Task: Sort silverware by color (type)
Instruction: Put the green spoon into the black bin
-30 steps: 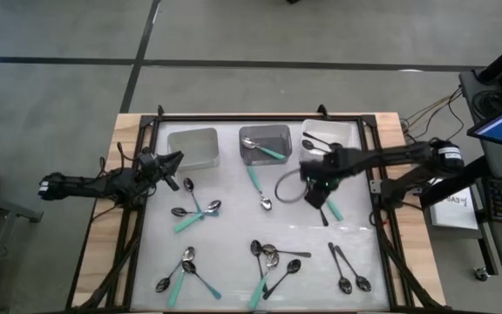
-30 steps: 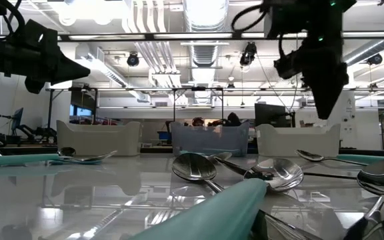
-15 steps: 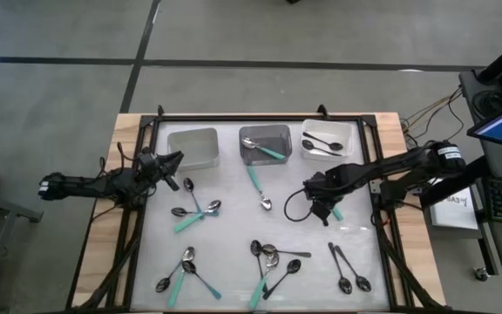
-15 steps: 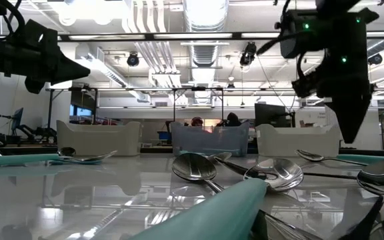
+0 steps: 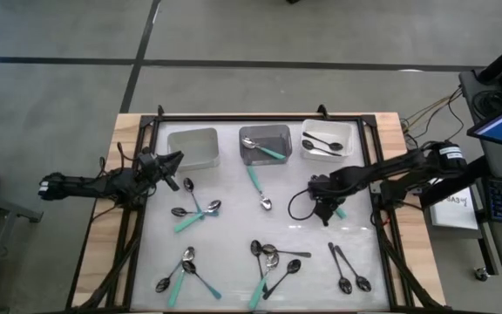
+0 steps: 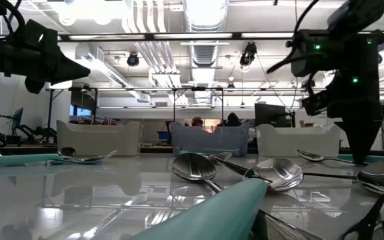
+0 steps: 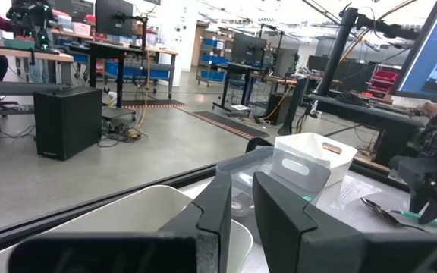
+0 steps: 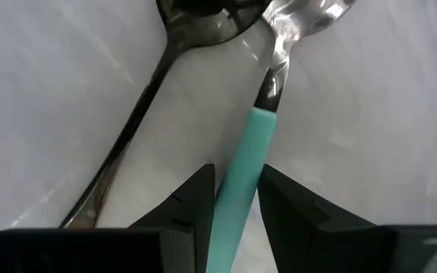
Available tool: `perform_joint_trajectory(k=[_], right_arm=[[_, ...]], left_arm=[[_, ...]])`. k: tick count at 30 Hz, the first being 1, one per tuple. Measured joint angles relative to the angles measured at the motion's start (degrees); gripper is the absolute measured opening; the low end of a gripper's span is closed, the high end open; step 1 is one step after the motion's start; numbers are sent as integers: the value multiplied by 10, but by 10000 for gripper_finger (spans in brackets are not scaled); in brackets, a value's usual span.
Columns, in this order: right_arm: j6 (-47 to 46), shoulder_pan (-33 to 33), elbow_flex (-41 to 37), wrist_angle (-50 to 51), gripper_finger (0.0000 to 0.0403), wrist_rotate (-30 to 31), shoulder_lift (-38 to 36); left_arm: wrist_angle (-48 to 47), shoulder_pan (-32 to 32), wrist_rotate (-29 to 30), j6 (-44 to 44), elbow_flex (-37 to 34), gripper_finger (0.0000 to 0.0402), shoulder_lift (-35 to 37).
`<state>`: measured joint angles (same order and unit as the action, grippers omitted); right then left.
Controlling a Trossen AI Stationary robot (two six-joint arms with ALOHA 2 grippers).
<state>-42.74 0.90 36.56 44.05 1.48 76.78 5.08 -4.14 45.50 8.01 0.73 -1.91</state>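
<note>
Few spoons sit in the bins (image 5: 268,133); most remain scattered. Right gripper (image 8: 237,199) fingers straddle a teal-handled spoon (image 8: 243,178), spread; left gripper (image 7: 237,220) fingers nearly together.

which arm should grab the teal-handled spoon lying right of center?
Right. The right claw is down over that teal-handled spoon, its handle between the open fingers, a black spoon beside it. The left claw waits near the left bin, far off.

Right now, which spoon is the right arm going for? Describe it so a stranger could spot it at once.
Start at the white bin at the table's far right corner and come toward the near edge to the right pincer. Between its fingers lies the teal-handled spoon. A black spoon lies beside it; only this one has a teal handle and a shiny silver bowl.
</note>
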Motion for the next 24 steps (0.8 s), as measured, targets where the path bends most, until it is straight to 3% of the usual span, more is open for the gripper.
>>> perform_joint_trajectory(k=[4, 9, 14, 24], right_arm=[[13, -2, -5, -7, 86, -1, 0], [13, -2, -2, -5, 45, -1, -4], [-3, -7, 0, -3, 42, 11, -4], [-8, -11, 63, 19, 42, 204, 0]], left_arm=[[0, 0, 0, 0, 0, 41, 0], [0, 0, 0, 0, 0, 41, 0], [0, 0, 0, 0, 0, 41, 0], [0, 0, 0, 0, 0, 41, 0]])
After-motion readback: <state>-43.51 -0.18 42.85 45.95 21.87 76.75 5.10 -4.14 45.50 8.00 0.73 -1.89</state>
